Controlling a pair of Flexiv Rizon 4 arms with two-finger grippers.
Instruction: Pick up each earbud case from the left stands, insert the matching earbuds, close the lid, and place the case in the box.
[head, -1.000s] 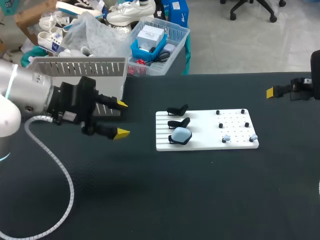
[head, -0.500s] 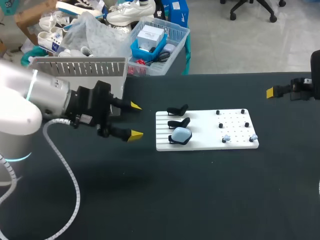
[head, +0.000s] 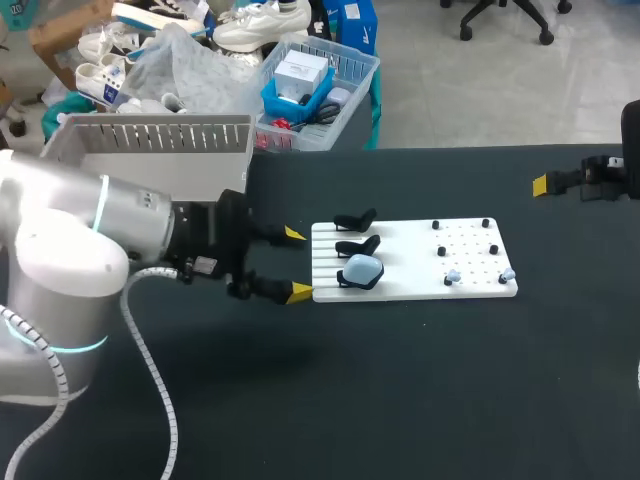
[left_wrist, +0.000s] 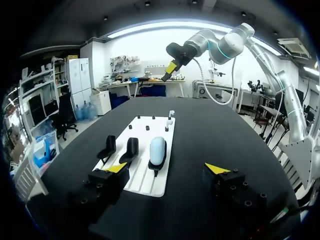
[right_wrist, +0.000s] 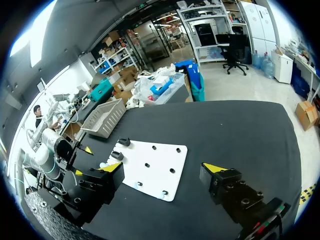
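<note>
A light blue earbud case (head: 361, 270) sits on the nearest of three black stands at the left end of a white board (head: 415, 290). The other two stands (head: 355, 220) are empty. Two pale earbuds (head: 453, 276) rest on pegs at the board's right. My left gripper (head: 297, 263) is open, just left of the board's edge. In the left wrist view the case (left_wrist: 157, 150) lies ahead of the open gripper (left_wrist: 166, 168), slightly toward one finger. My right gripper (head: 545, 184) stays at the table's far right; in its wrist view it (right_wrist: 164, 168) is open and holds nothing.
A grey slatted box (head: 150, 140) stands at the back left of the black table, behind my left arm. The left arm's white cable (head: 150, 340) loops over the table's front left. The board (right_wrist: 155, 167) lies ahead of the right gripper.
My left arm has moved right, bringing its open gripper up to the board's left edge near the case. The right arm has not moved.
</note>
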